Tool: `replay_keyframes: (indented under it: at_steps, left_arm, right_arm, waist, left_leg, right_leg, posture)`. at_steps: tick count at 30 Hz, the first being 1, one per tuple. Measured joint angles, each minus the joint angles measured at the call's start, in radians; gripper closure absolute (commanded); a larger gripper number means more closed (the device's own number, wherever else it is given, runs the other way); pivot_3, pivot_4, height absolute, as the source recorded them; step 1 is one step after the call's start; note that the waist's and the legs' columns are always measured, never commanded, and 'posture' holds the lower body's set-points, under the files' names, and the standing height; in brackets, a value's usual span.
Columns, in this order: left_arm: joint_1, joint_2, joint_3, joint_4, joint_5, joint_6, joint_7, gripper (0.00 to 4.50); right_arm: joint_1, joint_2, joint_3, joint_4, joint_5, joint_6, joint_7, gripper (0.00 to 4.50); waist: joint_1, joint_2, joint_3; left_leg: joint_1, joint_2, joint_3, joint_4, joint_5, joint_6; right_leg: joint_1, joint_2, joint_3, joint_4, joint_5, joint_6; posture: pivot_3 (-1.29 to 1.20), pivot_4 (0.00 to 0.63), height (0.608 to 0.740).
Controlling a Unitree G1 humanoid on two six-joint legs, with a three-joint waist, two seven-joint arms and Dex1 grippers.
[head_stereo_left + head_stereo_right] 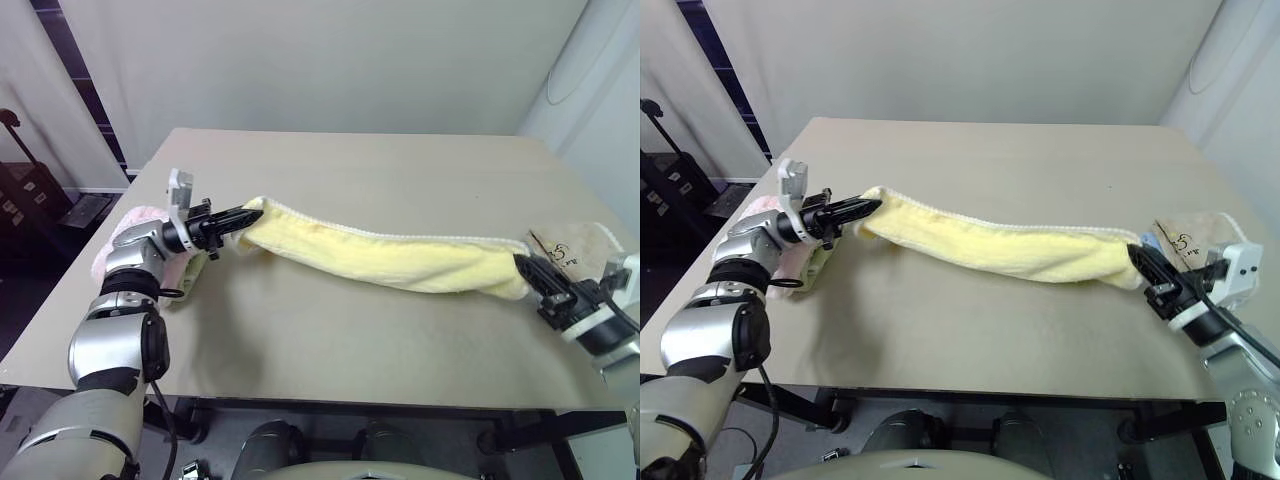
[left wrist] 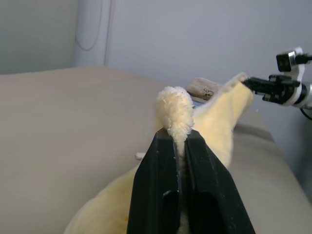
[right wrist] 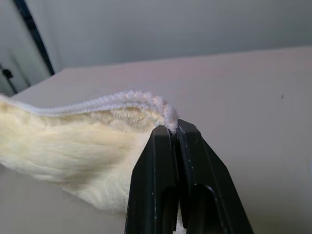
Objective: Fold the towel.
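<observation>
The pale yellow towel (image 1: 390,258) hangs as a long sagging band across the table, stretched between my two grippers, its whitish hem (image 1: 400,236) along the far side. At the left end my left gripper (image 1: 252,213) is shut on one end of it, and a tuft of terry cloth (image 2: 176,114) sticks out between the black fingers. My right gripper (image 1: 522,264) is shut on the other end at the right, pinching the hemmed edge (image 3: 168,113). The middle of the towel droops toward the tabletop (image 1: 350,330).
A fluffy pink towel (image 1: 128,228) lies at the table's left edge behind my left arm. A beige towel with a dark logo (image 1: 570,246) lies at the right edge beside my right gripper. A grey wall stands past the table's far edge (image 1: 350,133).
</observation>
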Motion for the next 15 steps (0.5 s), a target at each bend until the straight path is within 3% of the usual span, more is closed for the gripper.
replay_keyframes:
  at_steps: [8, 15]
  left_arm:
    - [0.219, 0.189, -0.173, -0.328, -0.246, 0.239, 0.000, 4.47]
    - [0.427, 0.309, -0.255, -0.530, -0.392, 0.228, 0.000, 4.47]
  right_arm:
    - [0.159, 0.002, -0.020, -0.074, 0.033, 0.008, 0.048, 4.50]
    - [0.282, 0.022, -0.016, -0.105, 0.015, -0.038, 0.122, 4.50]
  waist:
    - [0.000, 0.000, 0.000]
    - [0.001, 0.002, -0.001]
  left_leg:
    - [0.005, -0.001, 0.002, -0.015, 0.000, -0.001]
    - [0.004, -0.002, 0.003, -0.020, 0.000, -0.002]
  right_leg:
    - [0.000, 0.000, 0.000, -0.012, 0.001, -0.002]
    - [-0.002, 0.000, 0.000, -0.015, -0.002, -0.001]
  posture:
    - [0.00, 0.000, 0.740]
    - [0.00, 0.000, 0.740]
